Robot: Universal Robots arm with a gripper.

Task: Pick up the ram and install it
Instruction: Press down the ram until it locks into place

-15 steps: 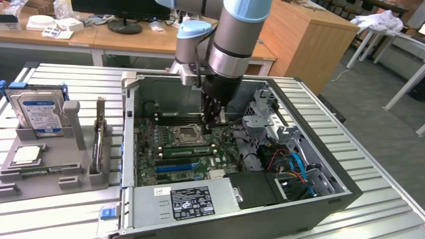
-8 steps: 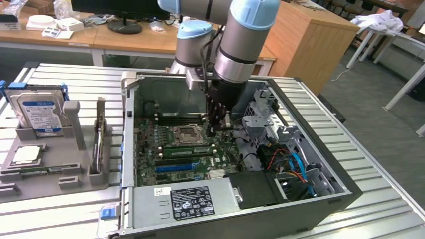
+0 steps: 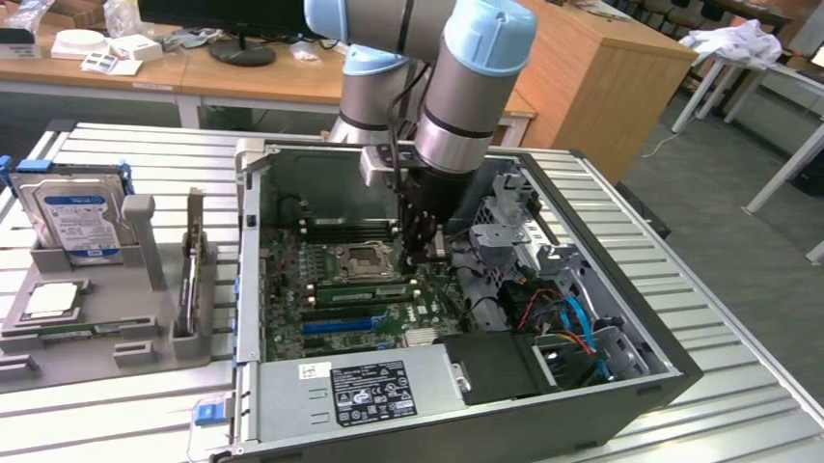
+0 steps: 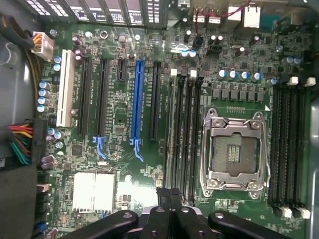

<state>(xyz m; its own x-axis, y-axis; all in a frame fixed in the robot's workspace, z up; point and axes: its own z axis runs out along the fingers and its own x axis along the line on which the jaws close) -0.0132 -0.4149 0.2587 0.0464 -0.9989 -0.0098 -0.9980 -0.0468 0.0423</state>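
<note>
A long thin ram stick [image 3: 193,265] stands on edge in a grey holder [image 3: 145,333] on the exterior view's left, outside the open computer case [image 3: 425,405]. My gripper [image 3: 426,253] is far from it, lowered inside the case beside the empty processor socket [image 3: 361,258]. In the wrist view the dark fingertips [image 4: 164,199] are pressed together with only a thin seam between them, and I see nothing held. They hover over one end of the black memory slots [image 4: 183,134] that run alongside the socket [image 4: 233,149].
The holder also carries a blue-labelled hard drive [image 3: 77,217] and a square silver processor [image 3: 49,301]. Inside the case are the power supply [image 3: 367,391], a drive cage [image 3: 515,227] and coloured cables [image 3: 573,318] close to the arm. Long expansion slots [image 4: 137,104] flank the memory slots.
</note>
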